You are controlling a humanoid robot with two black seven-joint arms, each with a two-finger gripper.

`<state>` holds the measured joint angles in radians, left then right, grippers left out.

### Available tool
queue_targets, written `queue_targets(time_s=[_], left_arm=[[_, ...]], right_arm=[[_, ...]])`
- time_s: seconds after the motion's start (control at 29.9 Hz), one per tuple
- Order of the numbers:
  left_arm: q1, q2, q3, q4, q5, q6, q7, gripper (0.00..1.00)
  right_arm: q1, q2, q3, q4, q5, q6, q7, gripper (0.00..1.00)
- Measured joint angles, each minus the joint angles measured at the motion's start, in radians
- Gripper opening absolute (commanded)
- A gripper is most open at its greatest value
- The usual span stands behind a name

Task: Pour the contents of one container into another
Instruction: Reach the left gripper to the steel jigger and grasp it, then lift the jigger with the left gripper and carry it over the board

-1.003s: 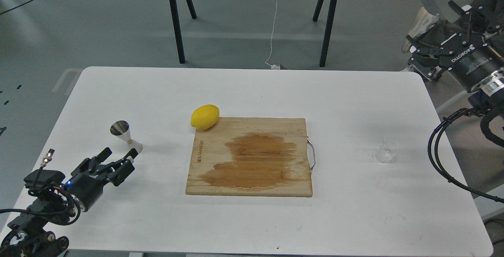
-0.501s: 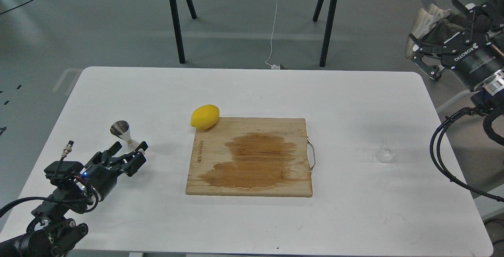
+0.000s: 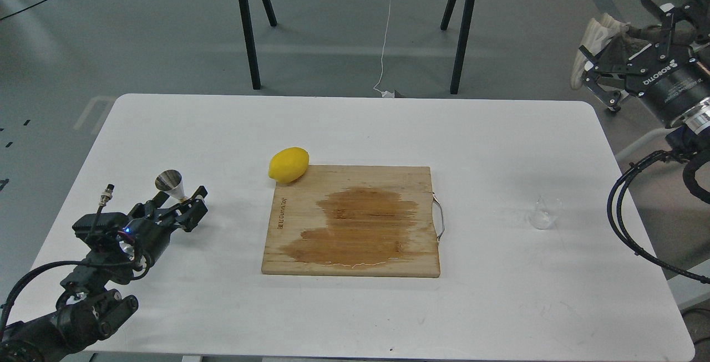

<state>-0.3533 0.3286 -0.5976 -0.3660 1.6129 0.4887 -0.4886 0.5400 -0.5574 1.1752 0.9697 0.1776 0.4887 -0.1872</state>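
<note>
Steel, shiny and hourglass-shaped, the jigger point(image 3: 173, 186) stands at the desk's point(image 3: 355, 129) nine o'clock side, its lower cone hidden behind the left gripper point(image 3: 182, 204), whose spread fingers flank it. At three o'clock the small clear glass beaker point(image 3: 544, 213) sits alone, faint against white. The right gripper point(image 3: 596, 76), fingers apart, hangs beyond the desk's edge.

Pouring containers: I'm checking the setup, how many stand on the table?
2. A shiny steel hourglass jigger stands at the left gripper; a small clear glass beaker stands right of the wooden cutting board.
</note>
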Motion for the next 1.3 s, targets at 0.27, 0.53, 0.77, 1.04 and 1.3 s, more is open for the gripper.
queue_targets(time_s=[0.27, 0.53, 0.77, 1.04, 1.3], left_arm=[[-0.019, -0.016, 0.037, 0.065, -0.005, 0.000, 0.000, 0.04], [-0.041, -0.018, 0.039, 0.057, -0.049, 0.000, 0.000, 0.02], [-0.201, 0.059, 0.039, -0.128, -0.049, 0.000, 0.000, 0.06], [-0.425, 0.079, 0.158, -0.340, 0.029, 0.000, 0.000, 0.05], [-0.432, -0.120, 0.327, -0.341, 0.099, 0.000, 0.000, 0.05]], right_arm=[[0.000, -0.007, 0.007, 0.001, 0.000, 0.000, -0.001, 0.99], [-0.001, -0.007, 0.008, 0.002, 0.000, 0.000, -0.002, 0.99], [0.013, -0.006, 0.009, -0.018, -0.001, 0.000, -0.002, 0.99], [0.022, 0.004, -0.004, -0.107, -0.002, 0.000, -0.011, 0.99], [-0.032, -0.003, 0.001, -0.112, 0.000, 0.000, -0.014, 0.99]])
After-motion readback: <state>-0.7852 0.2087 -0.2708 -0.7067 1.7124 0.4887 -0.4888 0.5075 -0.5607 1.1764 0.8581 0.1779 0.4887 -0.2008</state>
